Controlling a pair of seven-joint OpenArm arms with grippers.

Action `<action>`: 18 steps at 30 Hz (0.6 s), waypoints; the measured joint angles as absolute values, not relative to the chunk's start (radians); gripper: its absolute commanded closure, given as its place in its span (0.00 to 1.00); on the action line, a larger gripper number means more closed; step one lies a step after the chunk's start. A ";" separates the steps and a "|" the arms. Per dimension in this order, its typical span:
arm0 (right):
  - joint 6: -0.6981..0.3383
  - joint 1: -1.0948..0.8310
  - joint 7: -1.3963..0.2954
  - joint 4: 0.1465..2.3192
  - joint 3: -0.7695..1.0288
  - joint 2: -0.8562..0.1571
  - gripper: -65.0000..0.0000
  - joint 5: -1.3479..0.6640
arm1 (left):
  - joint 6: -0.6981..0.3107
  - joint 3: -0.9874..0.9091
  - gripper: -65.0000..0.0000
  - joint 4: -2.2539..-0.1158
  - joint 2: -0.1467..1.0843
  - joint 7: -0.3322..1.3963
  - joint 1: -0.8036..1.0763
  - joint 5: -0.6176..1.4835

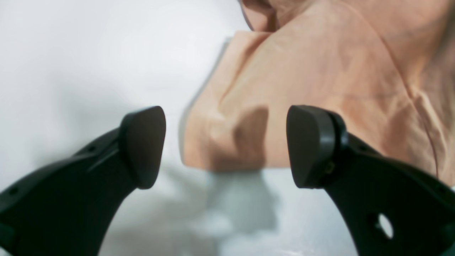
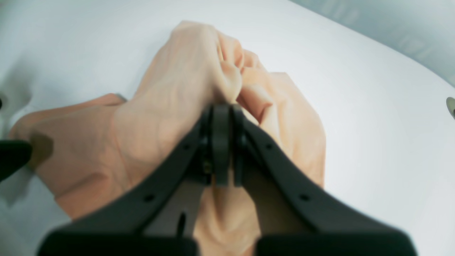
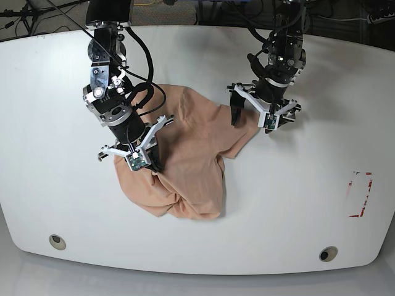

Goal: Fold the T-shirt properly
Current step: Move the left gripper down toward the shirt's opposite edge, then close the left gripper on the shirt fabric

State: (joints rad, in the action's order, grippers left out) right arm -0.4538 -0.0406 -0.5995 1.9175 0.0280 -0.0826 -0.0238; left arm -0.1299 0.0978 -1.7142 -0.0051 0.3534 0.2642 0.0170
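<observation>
lab (white table [image 3: 197, 246], cables [image 3: 37, 9])

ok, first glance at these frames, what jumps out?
The peach T-shirt lies crumpled in a heap at the middle of the white table, far from flat. The right claw is shut on a bunched fold of it, on the base view's left. The left claw hangs open over one edge of the cloth, gripping nothing.
</observation>
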 measured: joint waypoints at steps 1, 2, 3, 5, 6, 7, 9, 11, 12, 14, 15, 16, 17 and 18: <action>-0.453 -0.042 -0.598 1.917 0.028 -0.083 1.00 -0.024 | -0.130 0.096 0.23 -1.710 -0.006 0.351 0.262 0.017; -0.454 -0.043 -0.598 1.917 0.028 -0.083 1.00 -0.024 | -0.130 0.095 0.23 -1.705 -0.006 0.352 0.257 0.018; -0.454 -0.043 -0.599 1.917 0.028 -0.083 1.00 -0.024 | -0.130 0.094 0.24 -1.700 -0.007 0.353 0.255 0.020; -0.454 -0.044 -0.599 1.917 0.028 -0.083 1.00 -0.024 | -0.130 0.094 0.25 -1.689 -0.008 0.355 0.249 0.021; -0.453 -0.044 -0.599 1.917 0.028 -0.083 1.00 -0.024 | -0.130 0.094 0.25 -1.684 -0.009 0.355 0.248 0.024; -0.453 -0.045 -0.599 1.917 0.028 -0.083 1.00 -0.023 | -0.130 0.095 0.25 -1.681 -0.009 0.355 0.245 0.027; -0.453 -0.045 -0.599 1.917 0.028 -0.083 1.00 -0.024 | -0.130 0.097 0.25 -1.670 -0.010 0.355 0.238 0.031; -0.454 -0.045 -0.599 1.917 0.028 -0.083 1.00 -0.024 | -0.131 0.097 0.25 -1.658 -0.014 0.355 0.231 0.032; -0.453 -0.045 -0.599 1.917 0.028 -0.083 1.00 -0.024 | -0.131 0.097 0.26 -1.653 -0.015 0.355 0.229 0.036; -0.453 -0.045 -0.599 1.917 0.028 -0.083 1.00 -0.024 | -0.131 0.097 0.29 -1.643 -0.017 0.355 0.222 0.049; -0.454 -0.045 -0.599 1.917 0.028 -0.083 1.00 -0.024 | -0.131 0.097 0.29 -1.636 -0.017 0.355 0.218 0.053; -0.454 -0.045 -0.599 1.917 0.028 -0.083 1.00 -0.024 | -0.131 0.097 0.30 -1.621 -0.018 0.350 0.212 0.058; -0.453 -0.045 -0.599 1.917 0.028 -0.083 1.00 -0.024 | -0.131 0.097 0.31 -1.605 -0.019 0.346 0.205 0.067; -0.454 -0.046 -0.599 1.917 0.028 -0.083 1.00 -0.025 | -0.131 0.097 0.32 -1.587 -0.020 0.351 0.200 0.073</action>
State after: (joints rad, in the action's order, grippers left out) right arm -0.4538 -0.0456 -0.5987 1.9171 0.0280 -0.0826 -0.0246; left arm -0.1310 0.0975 -1.5871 -0.0196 0.3508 0.1997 0.0731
